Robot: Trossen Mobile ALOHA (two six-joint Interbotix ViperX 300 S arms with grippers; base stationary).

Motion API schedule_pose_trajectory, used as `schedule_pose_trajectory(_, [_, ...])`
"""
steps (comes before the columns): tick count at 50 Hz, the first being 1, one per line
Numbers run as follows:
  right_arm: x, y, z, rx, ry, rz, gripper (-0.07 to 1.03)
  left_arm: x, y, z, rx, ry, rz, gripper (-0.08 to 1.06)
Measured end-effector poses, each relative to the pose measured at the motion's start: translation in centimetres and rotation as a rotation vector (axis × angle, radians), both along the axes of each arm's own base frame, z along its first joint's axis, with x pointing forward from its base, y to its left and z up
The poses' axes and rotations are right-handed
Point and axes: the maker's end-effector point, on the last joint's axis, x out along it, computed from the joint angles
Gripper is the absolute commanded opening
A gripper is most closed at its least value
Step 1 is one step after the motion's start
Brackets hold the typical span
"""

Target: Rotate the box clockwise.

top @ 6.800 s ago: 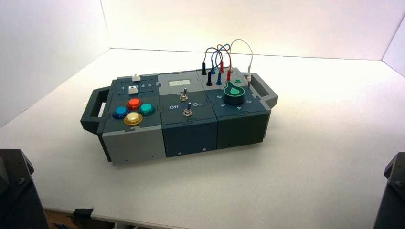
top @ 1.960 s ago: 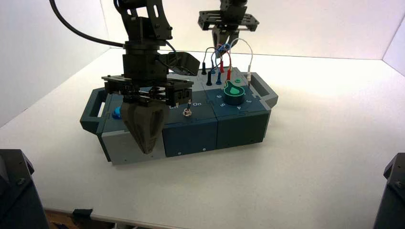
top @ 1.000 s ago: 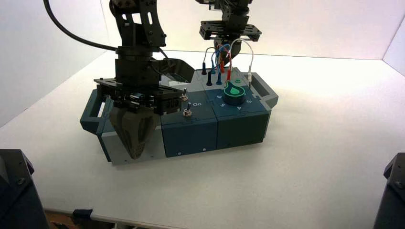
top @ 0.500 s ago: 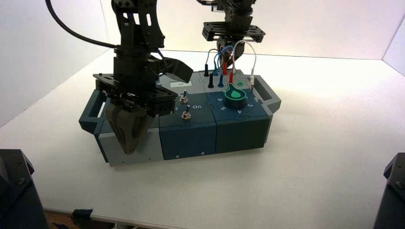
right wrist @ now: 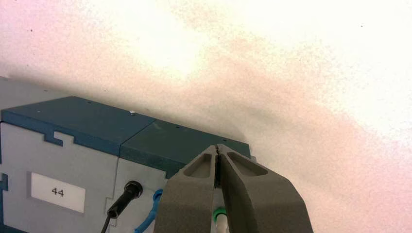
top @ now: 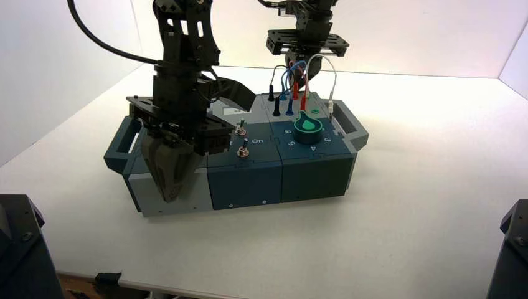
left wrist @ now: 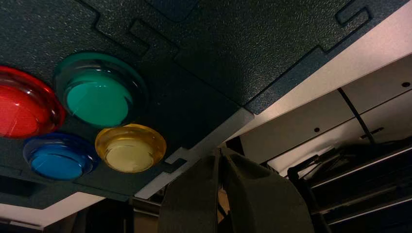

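The control box (top: 246,180) sat mid-table, likely heavy and stiff, its looped wires (top: 319,56) fragile; opposite long sides offered sturdier pushing points. The left gripper (top: 169,198), closed and empty, reached its near left side; the right gripper (right wrist: 218,147), likewise, its far right.

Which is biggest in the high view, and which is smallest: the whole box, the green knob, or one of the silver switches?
1. The dark teal-and-grey control box
2. The green knob
3. The toggle switch nearest the box's front edge
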Motion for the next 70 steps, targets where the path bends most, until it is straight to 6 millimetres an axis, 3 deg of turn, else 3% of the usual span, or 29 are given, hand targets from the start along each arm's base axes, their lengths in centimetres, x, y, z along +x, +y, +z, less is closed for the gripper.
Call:
schedule_pose_trajectory(44, [-1.3,-1.3,0.2,-0.01,0.012,-0.013,-0.02,4.0,2.4,-0.3,0.049,-0.06,0.012,-0.03])
schedule_pose_trajectory(70, [-3.2,-2.8,0.1,-0.023,0.038,-0.029,-0.02,6.5,3.0,-0.6,0.067,-0.085,0.033,-0.03])
